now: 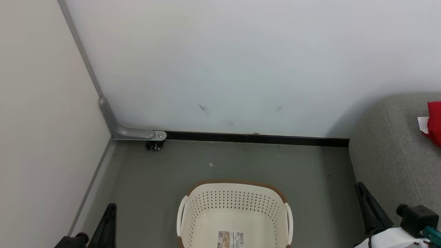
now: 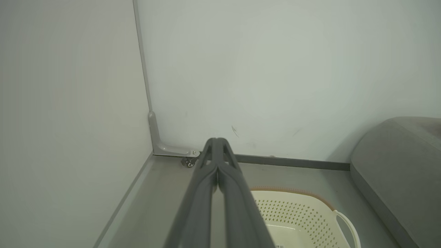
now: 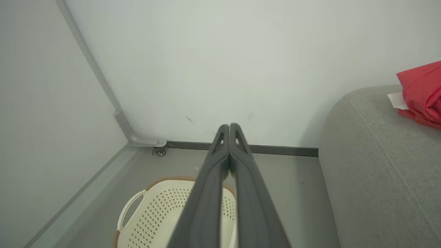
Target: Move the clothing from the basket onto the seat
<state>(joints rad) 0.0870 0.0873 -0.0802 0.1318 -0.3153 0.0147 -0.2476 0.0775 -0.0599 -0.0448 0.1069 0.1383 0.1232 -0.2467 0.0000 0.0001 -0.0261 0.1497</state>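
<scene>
The clothing (image 1: 434,122) is a bright red bundle lying on the seat (image 1: 389,148), at the far right edge of the head view, where the frame cuts it off. A white tag (image 1: 423,124) pokes out flat on the bundle's left side. The seat is grey woven fabric with a rounded corner and a stitched seam, and its end stands close to the wall (image 1: 241,62).

To the left of the seat, and apart from it, the basket (image 1: 237,182) stands upright on the grey floor (image 1: 151,179) with its opening facing up. It is cream-white with a brown rim and white side handles. A label sticker (image 1: 231,238) shows plainly on its bottom (no red fabric shows inside the part of it in view).

The left pincer (image 2: 217,141) has its two dark fingers pressed together at the tips and holds nothing. It points toward the corner of the room, with the basket below and to its right. The right pincer (image 3: 229,127) is likewise closed tip to tip and holds nothing. It hangs to the right of the basket, with the seat to its right.

Farther out, a black skirting strip (image 1: 258,138) runs along the foot of the wall. At the corner, a grey bracket (image 1: 120,129) with a small caster wheel (image 1: 156,146) joins the pale panel (image 1: 41,120) on the left.
</scene>
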